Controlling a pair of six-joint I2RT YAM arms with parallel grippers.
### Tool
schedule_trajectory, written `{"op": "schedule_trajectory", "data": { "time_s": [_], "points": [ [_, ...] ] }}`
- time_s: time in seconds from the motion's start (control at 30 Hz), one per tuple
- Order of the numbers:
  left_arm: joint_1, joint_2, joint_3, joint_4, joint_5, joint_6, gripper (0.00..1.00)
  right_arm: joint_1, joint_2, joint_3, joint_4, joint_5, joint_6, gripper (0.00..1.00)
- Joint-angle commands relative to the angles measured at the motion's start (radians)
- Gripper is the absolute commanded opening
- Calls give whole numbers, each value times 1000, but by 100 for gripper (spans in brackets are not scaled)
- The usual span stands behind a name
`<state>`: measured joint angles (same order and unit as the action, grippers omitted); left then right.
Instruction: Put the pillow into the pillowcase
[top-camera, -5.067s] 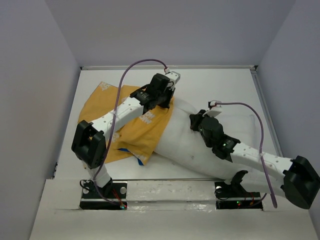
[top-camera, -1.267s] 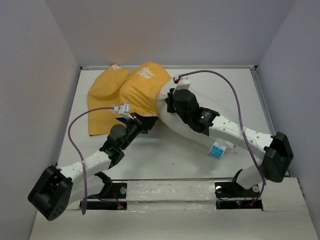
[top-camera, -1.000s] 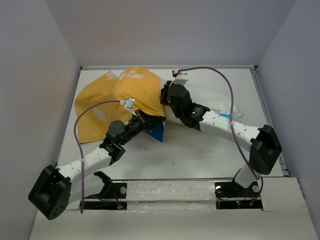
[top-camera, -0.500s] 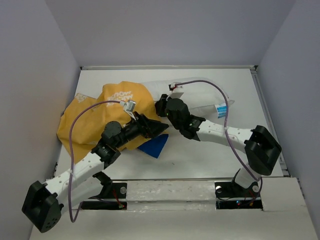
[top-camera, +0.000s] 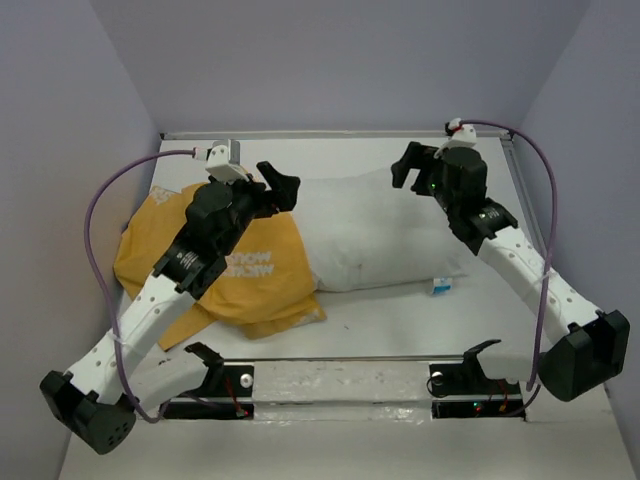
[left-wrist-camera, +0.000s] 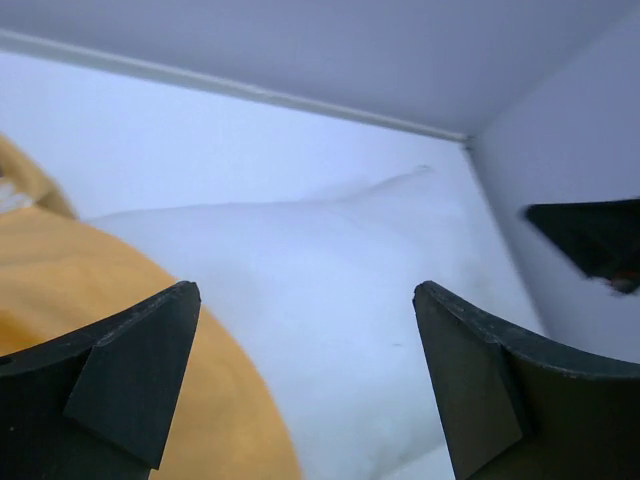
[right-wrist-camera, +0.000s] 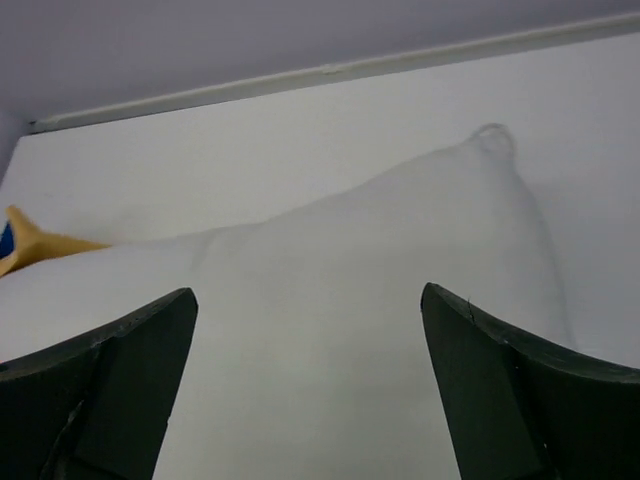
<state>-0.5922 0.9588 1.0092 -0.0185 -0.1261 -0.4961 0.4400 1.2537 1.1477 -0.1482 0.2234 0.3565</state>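
White tabletop (top-camera: 400, 322) enclosed by pale lilac walls (top-camera: 350, 60) was seen, and the pillow (top-camera: 375, 228) was laid across its middle. The pillow's left end was covered by the pillowcase (top-camera: 250, 275), whose mustard-yellow face with white lettering was turned upward; the rest of the sack was spread and rumpled to the left of the pillow. The greater, right part of the pillow was left bare, and a small blue-and-white tag (top-camera: 440, 287) was shown at its near right corner.

The left gripper (top-camera: 272, 190) was held above the pillow's left end, just where the yellow edge crossed the white fabric. Its fingers (left-wrist-camera: 130, 370) were spread wide, and nothing was gripped between them. The right gripper (top-camera: 412, 165) was held over the pillow's far right corner. Its fingers (right-wrist-camera: 120, 385) were likewise parted fully, and no fabric was caught in them; only the plump white surface was seen beneath.
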Motion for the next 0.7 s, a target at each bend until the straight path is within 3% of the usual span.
{"op": "schedule_trajectory", "data": {
  "time_s": [0.0, 0.2, 0.27, 0.3, 0.33, 0.37, 0.43, 0.47, 0.6, 0.67],
  "points": [
    [81, 173, 26, -201, -202, 109, 99, -249, 38, -16, -106, -169, 19, 100],
    [104, 282, -61, -201, -179, 120, 99, -330, 141, -92, -71, -430, 32, 100],
    [112, 329, -84, -137, -121, 126, 70, -330, 161, -144, -16, -539, 42, 90],
    [115, 349, -83, -112, -66, 123, 60, -330, 156, -222, 65, -629, 70, 77],
    [114, 391, -74, -47, -34, 116, 31, -302, 138, -264, 99, -654, 85, 48],
    [115, 417, -32, -14, 0, 113, 19, -282, 121, -302, 129, -677, 105, 28],
    [111, 483, 41, 58, 83, 100, 0, -206, 69, -400, 197, -678, 139, 7],
    [104, 556, 89, 77, 118, 106, 0, -155, -10, -425, 194, -647, 148, 0],
    [25, 747, 448, 92, 225, 166, 0, 174, -225, -538, 164, -477, 264, 0],
    [3, 810, 553, 95, 255, 175, 2, 267, -295, -562, 151, -429, 309, 0]
  ]
}}
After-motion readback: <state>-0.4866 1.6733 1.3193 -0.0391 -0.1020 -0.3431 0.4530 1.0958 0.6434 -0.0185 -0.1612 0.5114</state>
